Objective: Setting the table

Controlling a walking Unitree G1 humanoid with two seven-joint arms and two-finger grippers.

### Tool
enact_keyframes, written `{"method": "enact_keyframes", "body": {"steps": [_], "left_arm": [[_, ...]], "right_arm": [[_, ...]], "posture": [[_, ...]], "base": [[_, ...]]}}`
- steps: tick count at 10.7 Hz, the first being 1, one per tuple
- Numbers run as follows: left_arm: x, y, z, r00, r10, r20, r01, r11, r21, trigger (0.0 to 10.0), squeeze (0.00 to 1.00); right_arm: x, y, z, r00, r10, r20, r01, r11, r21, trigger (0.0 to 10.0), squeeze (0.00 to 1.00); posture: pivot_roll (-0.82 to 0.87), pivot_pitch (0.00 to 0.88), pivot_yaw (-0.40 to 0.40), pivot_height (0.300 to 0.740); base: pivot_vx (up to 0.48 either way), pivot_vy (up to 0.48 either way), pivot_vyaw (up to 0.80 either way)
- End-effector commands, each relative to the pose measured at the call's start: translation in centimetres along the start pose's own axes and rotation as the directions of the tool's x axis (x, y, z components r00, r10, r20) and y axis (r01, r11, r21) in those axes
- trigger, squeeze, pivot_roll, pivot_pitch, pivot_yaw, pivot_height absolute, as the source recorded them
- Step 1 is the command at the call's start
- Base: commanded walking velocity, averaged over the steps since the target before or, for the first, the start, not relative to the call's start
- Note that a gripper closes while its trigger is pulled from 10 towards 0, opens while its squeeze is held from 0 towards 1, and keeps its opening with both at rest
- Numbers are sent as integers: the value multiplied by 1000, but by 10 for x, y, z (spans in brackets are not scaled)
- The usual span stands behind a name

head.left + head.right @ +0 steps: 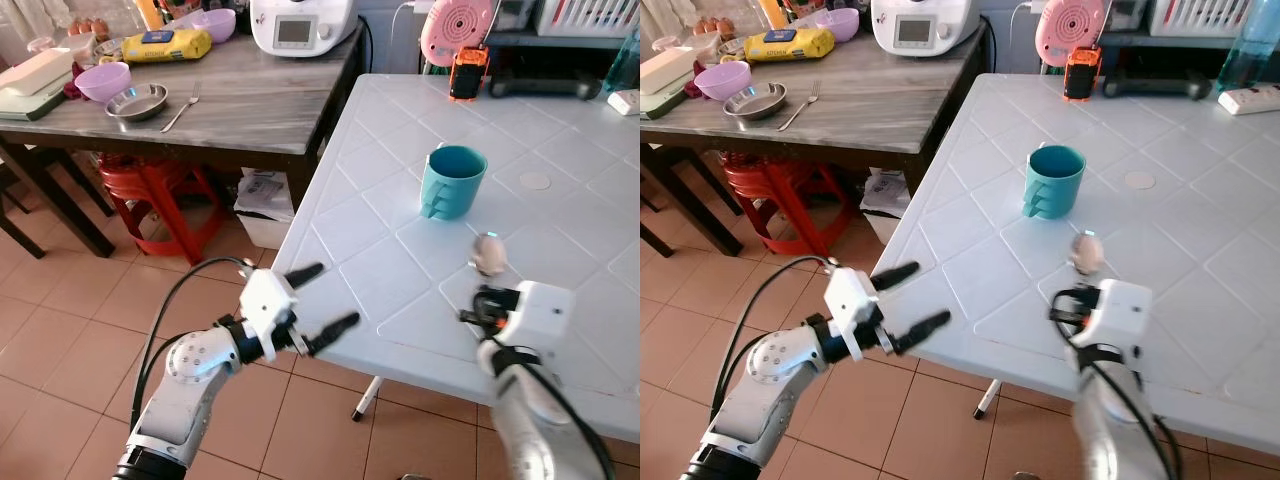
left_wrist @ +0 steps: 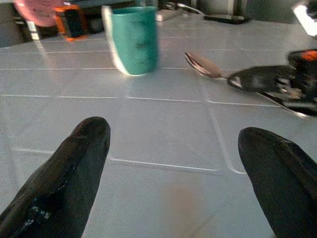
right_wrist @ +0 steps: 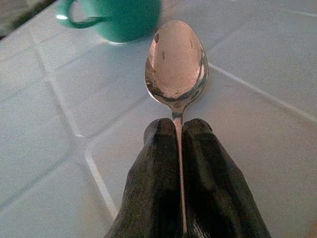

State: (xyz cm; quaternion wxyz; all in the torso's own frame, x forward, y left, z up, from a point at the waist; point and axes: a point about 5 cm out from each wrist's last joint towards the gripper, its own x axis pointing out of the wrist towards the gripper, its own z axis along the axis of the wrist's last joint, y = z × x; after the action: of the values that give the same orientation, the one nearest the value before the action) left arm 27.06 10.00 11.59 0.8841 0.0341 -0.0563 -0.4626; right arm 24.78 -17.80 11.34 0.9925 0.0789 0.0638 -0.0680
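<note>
Right gripper (image 3: 178,130), jaws clenched on spoon (image 3: 176,64) handle, bowl forward over white tabletop (image 1: 380,240) near teal mug (image 1: 452,181), likely for placement. Left gripper (image 1: 318,297) released, hovering at left edge.

1. Even, soft daylight fills both eye views; shadows under the teal mug (image 1: 455,181) are faint.
2. The spoon (image 3: 176,66) bowl carries a pinkish glare and looks smeared in the eye views.
3. The left wrist view is slightly motion-blurred, its near fingers (image 2: 64,183) out of focus.
</note>
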Motion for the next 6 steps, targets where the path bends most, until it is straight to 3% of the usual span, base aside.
{"method": "enact_keyframes", "body": {"steps": [1, 4, 5, 6], "left_arm": [[-6, 6, -5, 998, 69, -7, -69, 997, -18, 10000, 0], [-6, 24, -5, 970, 243, 1, -243, 970, -34, 10000, 0], [-6, 34, -5, 942, 335, -5, -335, 942, -27, 10000, 0], [-7, 45, -8, 898, 439, -34, -441, 896, -51, 10000, 0]], "right_arm": [[-2, 13, 12, 995, 67, 76, -67, 998, -2, 0, 0], [-3, 22, 38, 966, 109, 235, -94, 993, -75, 0, 0], [-1, 25, 47, 952, 128, 279, -95, 987, -130, 0, 0], [0, 28, 52, 940, 149, 306, -100, 980, -171, 9725, 0]], "posture": [[-196, 110, 125, 740], [-190, 108, 124, 740], [-191, 107, 125, 740], [-194, 98, 132, 740]], "base": [[0, 0, 0], [0, 0, 0], [0, 0, 0], [0, 0, 0]]}}
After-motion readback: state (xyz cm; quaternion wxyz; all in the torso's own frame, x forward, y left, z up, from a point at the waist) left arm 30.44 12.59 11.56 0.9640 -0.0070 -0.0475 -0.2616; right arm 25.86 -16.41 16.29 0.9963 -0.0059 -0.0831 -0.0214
